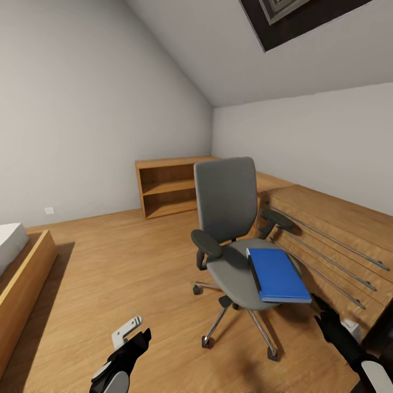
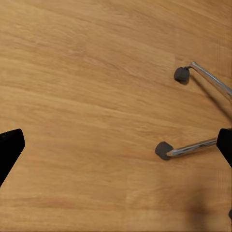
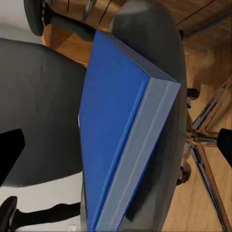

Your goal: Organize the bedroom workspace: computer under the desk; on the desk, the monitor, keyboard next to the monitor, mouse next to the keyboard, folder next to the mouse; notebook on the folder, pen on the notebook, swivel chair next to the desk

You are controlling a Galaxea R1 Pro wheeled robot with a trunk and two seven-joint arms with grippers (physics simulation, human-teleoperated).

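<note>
The grey swivel chair (image 1: 226,218) stands in the middle of the wooden floor on its chrome star base (image 2: 193,149). The bright blue folder (image 1: 277,274) lies flat on its seat, towards the seat's right front. My right gripper (image 1: 323,312) hovers open just off the folder's near right corner. In the right wrist view the folder (image 3: 113,125) and its pale edge sit between the spread fingers. My left gripper (image 1: 132,334) is open and low over bare floor, left of the chair's casters (image 2: 162,150). The desk, monitor, keyboard, mouse, notebook, pen and computer are out of view.
A low open wooden shelf (image 1: 169,188) stands against the back wall. A long wooden cabinet with silver bar handles (image 1: 333,245) runs along the right wall, close to the chair. A wooden bed frame (image 1: 24,278) is at the left. Open floor lies between bed and chair.
</note>
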